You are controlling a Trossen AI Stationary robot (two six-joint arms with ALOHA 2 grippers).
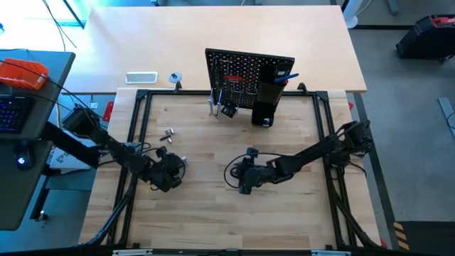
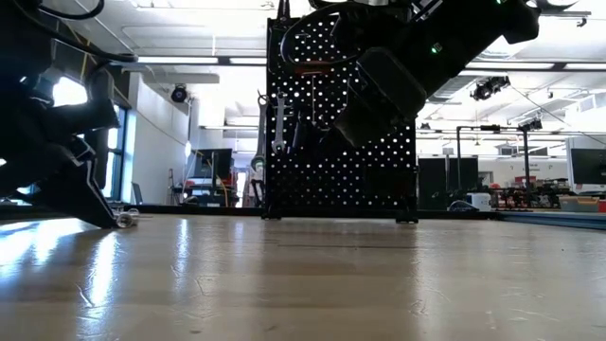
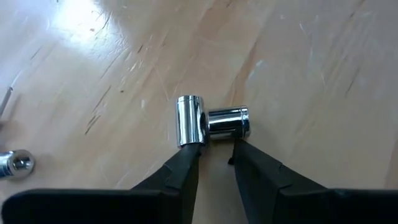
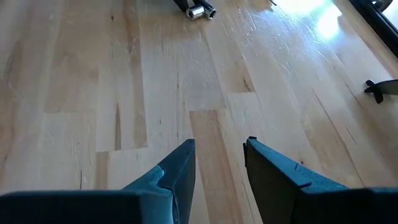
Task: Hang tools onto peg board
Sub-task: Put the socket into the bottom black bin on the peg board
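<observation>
The peg board (image 1: 249, 71) stands upright at the table's far middle, with a silver wrench (image 2: 277, 123) and other tools hanging on it and a black box holder (image 1: 266, 99) on its right part. Two short chrome cylinders (image 3: 211, 121) sit on the table side by side, both on their sides. My left gripper (image 3: 217, 146) is low over the table's left part, its fingers a narrow gap apart, tips right at these cylinders. My right gripper (image 4: 219, 146) hangs open over bare wood near the table's middle. My left gripper's fingertips (image 3: 191, 149) reach the near sides of the two chrome cylinders, slanting down from the table's left. The tips hide the meeting place, so I cannot tell whether they touch. Only wood shows in the gap between the fingers.
More small chrome pieces (image 1: 167, 134) lie on the table's left part, one beside my left gripper (image 3: 15, 163). A black metal frame (image 1: 142, 96) rims the table. A white case (image 1: 141, 77) and a small roll (image 1: 175, 77) sit beyond the frame.
</observation>
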